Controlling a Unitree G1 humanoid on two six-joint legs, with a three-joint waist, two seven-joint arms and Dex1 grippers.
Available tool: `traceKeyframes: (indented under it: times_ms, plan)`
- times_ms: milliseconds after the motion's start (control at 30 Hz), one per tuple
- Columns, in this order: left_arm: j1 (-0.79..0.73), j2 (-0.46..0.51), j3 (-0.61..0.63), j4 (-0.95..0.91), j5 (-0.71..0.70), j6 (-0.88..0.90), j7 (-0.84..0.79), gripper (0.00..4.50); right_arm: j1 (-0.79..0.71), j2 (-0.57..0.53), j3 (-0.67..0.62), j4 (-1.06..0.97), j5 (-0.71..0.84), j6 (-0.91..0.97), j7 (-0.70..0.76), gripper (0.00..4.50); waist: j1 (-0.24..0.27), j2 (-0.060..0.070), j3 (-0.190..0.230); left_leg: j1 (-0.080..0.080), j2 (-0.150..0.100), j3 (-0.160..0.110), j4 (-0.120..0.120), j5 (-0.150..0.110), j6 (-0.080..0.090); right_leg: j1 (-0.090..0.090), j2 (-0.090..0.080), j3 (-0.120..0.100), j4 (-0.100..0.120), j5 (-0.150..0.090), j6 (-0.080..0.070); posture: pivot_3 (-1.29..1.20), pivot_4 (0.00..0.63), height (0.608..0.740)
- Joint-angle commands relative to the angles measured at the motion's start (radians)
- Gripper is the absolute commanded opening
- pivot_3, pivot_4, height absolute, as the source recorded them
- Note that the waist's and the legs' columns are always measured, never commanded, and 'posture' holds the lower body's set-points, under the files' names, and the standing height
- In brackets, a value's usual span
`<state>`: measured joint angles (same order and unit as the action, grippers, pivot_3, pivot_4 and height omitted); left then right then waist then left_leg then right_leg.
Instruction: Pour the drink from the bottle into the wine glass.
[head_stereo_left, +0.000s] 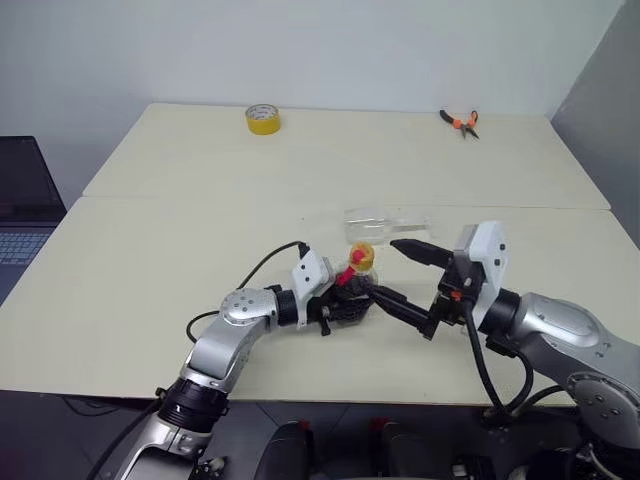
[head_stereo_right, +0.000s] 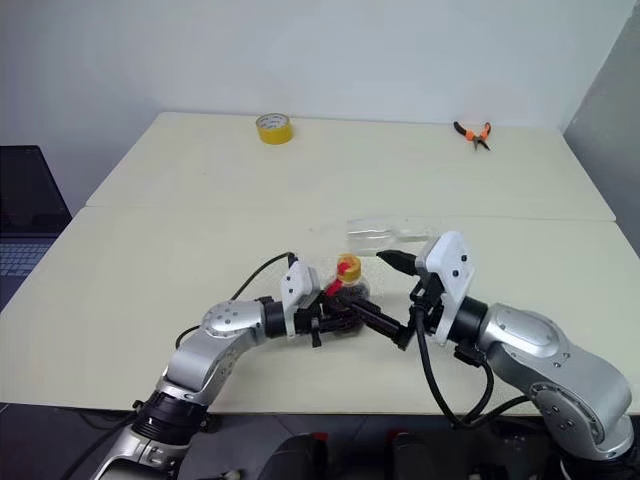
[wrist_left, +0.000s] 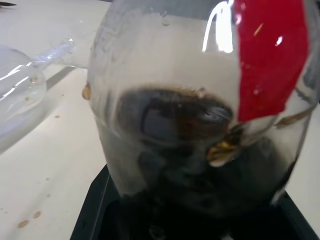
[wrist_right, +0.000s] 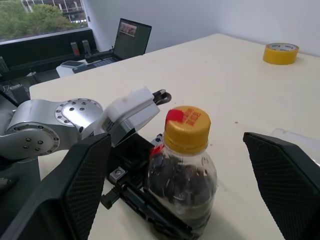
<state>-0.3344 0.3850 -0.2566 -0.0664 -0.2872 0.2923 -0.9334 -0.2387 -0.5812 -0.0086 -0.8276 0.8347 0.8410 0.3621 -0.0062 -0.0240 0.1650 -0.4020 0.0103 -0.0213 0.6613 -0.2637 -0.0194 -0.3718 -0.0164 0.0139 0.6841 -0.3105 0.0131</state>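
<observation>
While the left tool (head_stereo_left: 352, 300) is clamped around the lower body of the bottle (wrist_right: 184, 172), the cap (wrist_right: 186, 128) remains on, so the work stands at the opening step, with no pouring possible yet. The bottle stands upright on the table (head_stereo_left: 150, 290) near the front edge, its dark drink (wrist_right: 180, 192) filling the lower part. The right tool (head_stereo_left: 405, 280) is spread wide, one finger passing above and behind the cap and the other reaching low in front of the bottle, neither touching it as far as I can tell; the right wrist view shows its two fingers well apart on either side of the bottle.

The wine glass (head_stereo_left: 385, 222) appears to be lying on its side on the table just behind the bottle, which is a problem for pouring.

My reading is that the next move calls for the right tool to settle around the yellow cap and close on it, then twist while the left keeps the bottle from turning. After that the glass would need standing upright before any tilt of the bottle. A loose grip on the smooth plastic could let it spin or squeeze liquid out.
</observation>
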Motion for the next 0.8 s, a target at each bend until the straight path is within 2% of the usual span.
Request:
traceKeyframes:
  times_ms: [33,433,533,767,800]
  plan:
    - [-0.031,-0.012,-0.015,-0.018,0.003,-0.042,-0.029,1.71,-0.050,0.024,0.027,0.002,-0.016,-0.011,-0.019,4.50,0.000,0.000,0.000,0.000,0.000,0.000,0.000,0.000,0.000,0.000,0.000,0.000,0.000,0.000,0.000,0.00,0.150,0.740]
    - [-0.030,-0.019,-0.017,-0.012,0.019,-0.056,-0.044,1.71,-0.099,0.070,0.070,0.054,-0.076,-0.018,-0.023,4.50,0.000,0.000,0.000,0.000,0.000,0.000,0.000,0.000,0.000,0.000,0.000,0.000,0.000,0.000,0.000,0.00,0.150,0.740]
    - [-0.029,-0.020,-0.016,-0.012,0.020,-0.057,-0.044,1.69,-0.103,0.074,0.065,0.053,-0.077,-0.011,-0.022,3.90,0.000,0.000,0.000,0.000,0.000,0.000,0.000,0.000,0.000,0.000,0.000,0.000,0.000,0.000,0.000,0.00,0.150,0.740]
    - [-0.028,-0.020,-0.014,-0.012,0.019,-0.056,-0.042,1.69,-0.104,0.062,0.061,0.053,-0.079,-0.004,-0.009,1.37,0.000,0.000,0.000,0.000,0.000,0.000,0.000,0.000,0.000,0.000,0.000,0.000,0.000,0.000,0.000,0.00,0.150,0.740]
    - [-0.028,-0.020,-0.014,-0.012,0.019,-0.056,-0.042,1.69,-0.103,0.053,0.063,0.053,-0.084,-0.004,-0.002,1.16,0.000,0.000,0.000,0.000,0.000,0.000,0.000,0.000,0.000,0.000,0.000,0.000,0.000,0.000,0.000,0.00,0.150,0.740]
